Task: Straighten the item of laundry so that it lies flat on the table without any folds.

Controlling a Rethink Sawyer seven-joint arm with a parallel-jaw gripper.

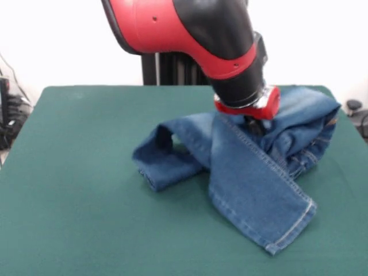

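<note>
The bench (69,201), covered in dark green cloth, is seen to fill the frame from the left edge to the right, and its left third is bare. Just left of centre, one leg of the jeans (253,172) is found doubled back on itself, forming a raised loop with its hemmed end lying at centre left. From there the denim is crossed by the other leg, which is laid diagonally from the centre down towards the lower right, where its hem with pale stitching is spread flat on the cloth. The waist part is bunched in a rumpled heap at the upper right of the frame, close to the bench's right edge. The garment is thus folded over itself in several places.

The red and black arm is seen coming down from the upper centre, its red wrist ring set directly above the heap. The gripper (255,124) is pressed into the denim just below that ring and is largely hidden; whether anything is held cannot be told, though cloth appears gathered around it.
</note>
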